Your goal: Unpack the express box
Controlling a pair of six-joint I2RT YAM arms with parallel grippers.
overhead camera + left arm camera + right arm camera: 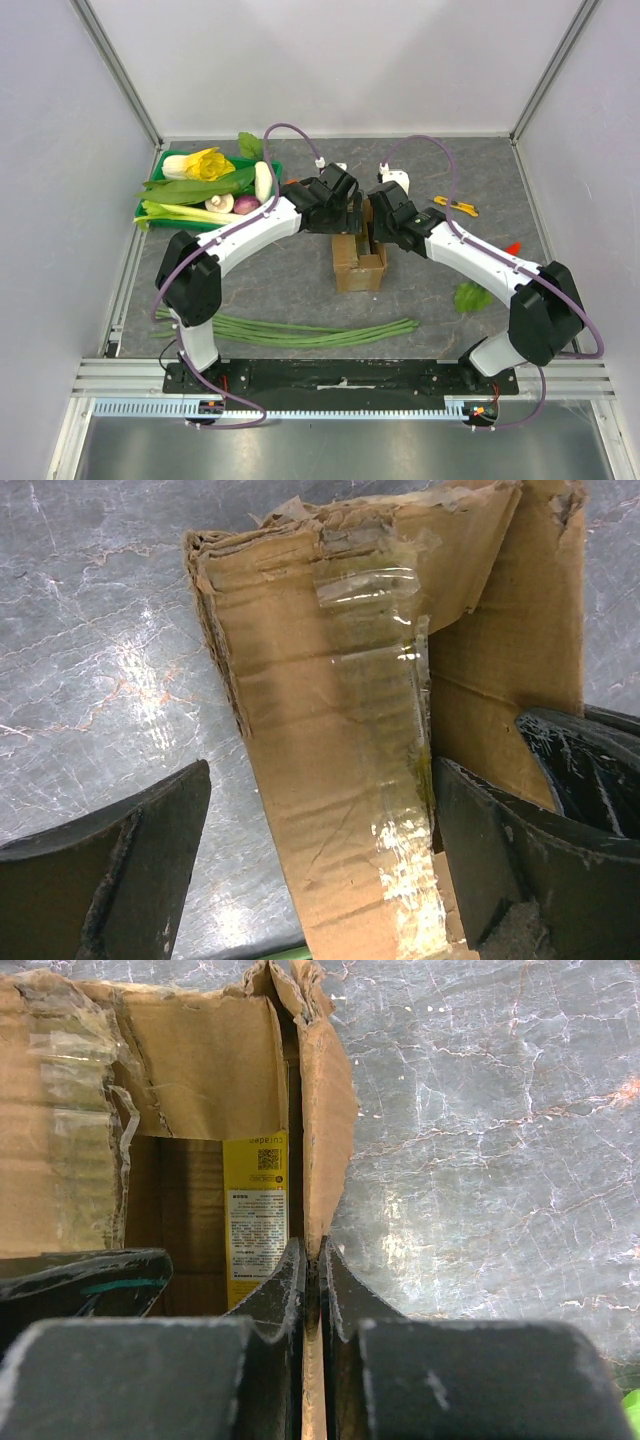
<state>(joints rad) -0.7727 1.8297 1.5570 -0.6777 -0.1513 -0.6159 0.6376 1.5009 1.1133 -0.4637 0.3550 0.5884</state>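
The express box (358,265) stands mid-table, brown cardboard with its right flap up. My left gripper (350,215) is over the box's far left. In the left wrist view it is open (320,870), its fingers (110,880) straddling a taped flap (330,730) without clamping it. My right gripper (378,225) is at the box's far right. In the right wrist view it is shut (312,1270) on the thin edge of the right flap (330,1120). A slim yellow carton (255,1220) stands inside the box (200,1070).
A green tray (155,190) of vegetables sits at the back left. Long green beans (310,332) lie in front of the box. A green leaf (470,297) lies front right, and a yellow knife (455,206) back right. Grey walls enclose the table.
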